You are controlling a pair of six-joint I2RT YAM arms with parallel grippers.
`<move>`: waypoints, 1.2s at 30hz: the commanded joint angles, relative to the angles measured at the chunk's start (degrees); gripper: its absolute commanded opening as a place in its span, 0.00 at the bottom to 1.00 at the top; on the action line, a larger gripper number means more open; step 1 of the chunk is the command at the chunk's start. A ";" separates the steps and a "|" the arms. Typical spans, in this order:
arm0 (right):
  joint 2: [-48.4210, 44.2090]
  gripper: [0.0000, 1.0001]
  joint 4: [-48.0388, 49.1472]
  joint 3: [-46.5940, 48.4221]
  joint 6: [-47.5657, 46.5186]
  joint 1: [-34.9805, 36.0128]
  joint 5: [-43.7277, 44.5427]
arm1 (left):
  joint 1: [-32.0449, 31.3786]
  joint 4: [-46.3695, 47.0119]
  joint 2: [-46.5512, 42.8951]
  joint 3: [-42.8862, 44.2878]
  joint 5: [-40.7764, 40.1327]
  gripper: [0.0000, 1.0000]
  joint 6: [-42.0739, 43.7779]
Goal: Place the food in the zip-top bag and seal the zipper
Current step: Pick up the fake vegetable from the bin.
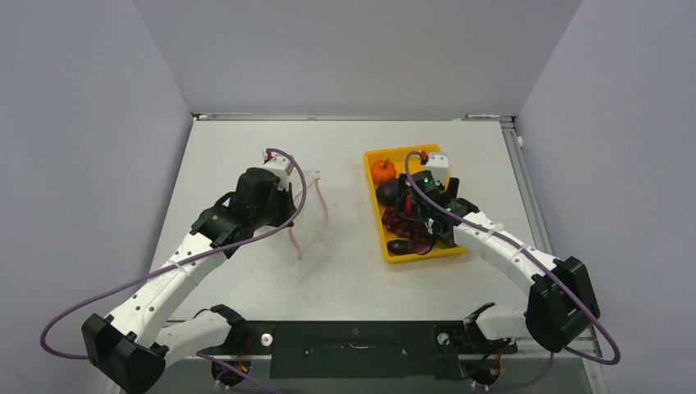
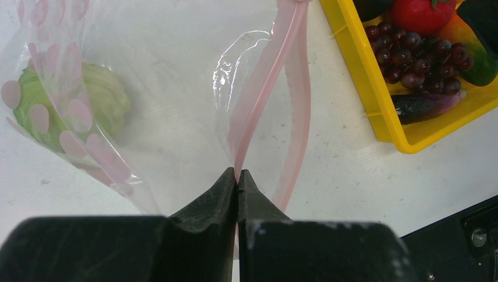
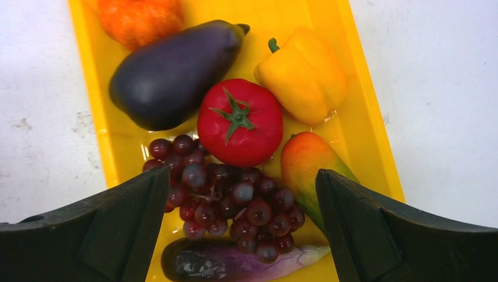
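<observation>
My left gripper (image 2: 237, 171) is shut on the zipper (image 2: 264, 88), the pinkish strip of the clear zip-top bag (image 1: 314, 209), and holds the mouth open. A green cabbage (image 2: 94, 103) lies inside the bag. My right gripper (image 3: 241, 173) is open and empty, hovering over the grape cluster (image 3: 229, 202) in the yellow tray (image 3: 97, 88). The tray also holds the pumpkin (image 3: 140, 20), eggplant (image 3: 170, 73), a red tomato (image 3: 239, 122), a yellow pepper (image 3: 305, 73), an orange-green piece (image 3: 302, 161) and a purple-white piece (image 3: 235, 261).
The tray (image 1: 427, 256) sits right of centre on the white table, with the right gripper (image 1: 410, 215) above it. The bag hangs left of it from the left gripper (image 1: 292, 223). Grey walls close in the table's sides and back.
</observation>
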 commanded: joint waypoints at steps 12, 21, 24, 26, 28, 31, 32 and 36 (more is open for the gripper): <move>8.53 0.90 11.03 -1.98 3.77 -7.51 -9.49 | 0.21 1.72 0.13 1.22 0.14 0.00 -0.44; 13.31 0.90 14.54 -1.16 5.23 -8.81 -11.89 | 0.21 1.57 0.81 1.30 -0.09 0.00 -0.43; 14.50 0.90 14.73 -0.58 5.11 -8.85 -11.08 | 0.21 1.43 0.81 1.32 -0.22 0.00 -0.36; 15.25 0.90 14.99 -0.40 4.79 -9.10 -10.98 | 0.21 1.41 0.84 1.38 -0.29 0.00 -0.35; 16.13 0.90 14.98 -0.26 4.79 -9.19 -10.64 | 0.21 1.36 0.79 1.33 -0.32 0.00 -0.35; 16.50 0.93 15.54 -0.33 4.83 -9.28 -10.86 | 0.21 1.42 0.77 1.34 -0.26 0.00 -0.36; 16.49 0.94 15.76 -0.37 4.88 -9.28 -11.06 | 0.21 1.35 0.87 1.32 -0.27 0.00 -0.36; 16.17 0.96 15.92 -0.32 4.93 -9.28 -10.94 | 0.21 1.36 0.92 1.38 -0.19 0.00 -0.36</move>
